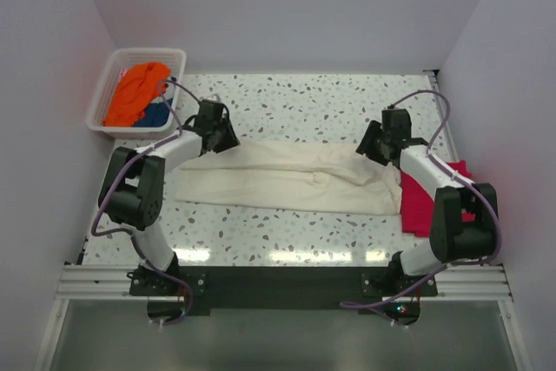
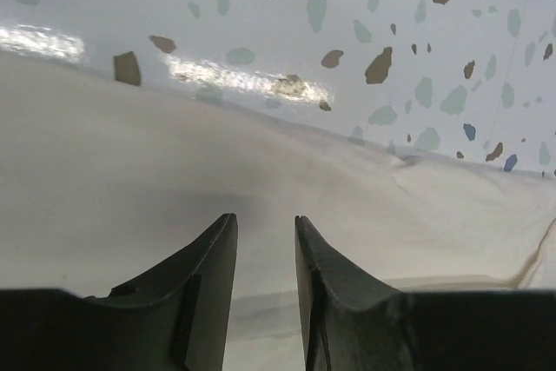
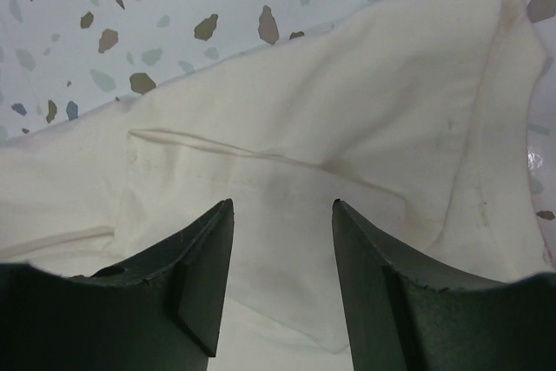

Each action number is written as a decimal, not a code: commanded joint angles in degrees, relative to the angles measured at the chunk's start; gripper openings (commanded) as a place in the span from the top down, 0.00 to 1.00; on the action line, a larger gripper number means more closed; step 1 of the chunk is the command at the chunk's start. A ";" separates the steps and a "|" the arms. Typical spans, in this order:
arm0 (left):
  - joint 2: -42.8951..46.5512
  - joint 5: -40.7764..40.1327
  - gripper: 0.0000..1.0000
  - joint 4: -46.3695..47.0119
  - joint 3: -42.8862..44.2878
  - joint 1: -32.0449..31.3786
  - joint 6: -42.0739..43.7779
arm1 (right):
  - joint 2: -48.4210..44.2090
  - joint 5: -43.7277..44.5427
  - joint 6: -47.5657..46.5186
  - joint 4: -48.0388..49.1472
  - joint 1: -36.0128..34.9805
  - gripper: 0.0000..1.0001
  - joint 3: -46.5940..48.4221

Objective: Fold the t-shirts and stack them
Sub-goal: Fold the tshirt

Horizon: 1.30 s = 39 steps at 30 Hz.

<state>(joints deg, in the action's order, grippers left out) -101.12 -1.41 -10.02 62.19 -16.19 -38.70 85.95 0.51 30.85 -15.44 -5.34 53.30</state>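
Note:
A cream-white t-shirt (image 1: 287,182) lies folded into a long band across the middle of the table. My left gripper (image 1: 222,138) hovers over its far left end. In the left wrist view the left gripper (image 2: 265,219) is open, with only flat cream cloth (image 2: 130,171) below the gap. My right gripper (image 1: 372,149) is over the shirt's far right end. It too is open (image 3: 282,206), above a creased, layered part of the cream shirt (image 3: 373,102). A crimson-red t-shirt (image 1: 420,204) lies at the right, partly under the right arm. Orange (image 1: 137,91) and blue (image 1: 155,116) shirts sit in the basket.
The white slatted basket (image 1: 109,84) stands at the far left corner, partly off the speckled table (image 1: 295,102). Walls close in the left, back and right sides. Both arm bases stand on the black rail (image 1: 278,284) at the near edge.

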 commanded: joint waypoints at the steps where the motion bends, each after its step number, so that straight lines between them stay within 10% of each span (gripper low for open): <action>1: -1.97 4.66 0.62 5.19 2.41 -2.79 2.14 | -2.10 4.05 -1.23 -1.43 -1.16 0.46 -1.78; 20: -1.80 8.26 0.62 11.08 -3.30 -10.62 -0.94 | -9.14 2.74 0.44 -1.26 -2.21 0.46 -9.44; 31: -0.22 10.64 0.63 13.45 -6.38 -11.94 -1.64 | -11.41 0.63 1.76 -0.38 -3.27 0.87 -11.37; 39: 1.80 11.08 0.64 14.59 -9.55 -12.03 -1.82 | -18.71 -0.42 1.32 -2.31 -3.71 0.94 -12.95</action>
<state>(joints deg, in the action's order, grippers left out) -102.24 8.75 1.58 53.63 -27.83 -39.90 70.76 1.32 32.14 -17.69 -8.58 40.99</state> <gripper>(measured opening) 0.367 0.065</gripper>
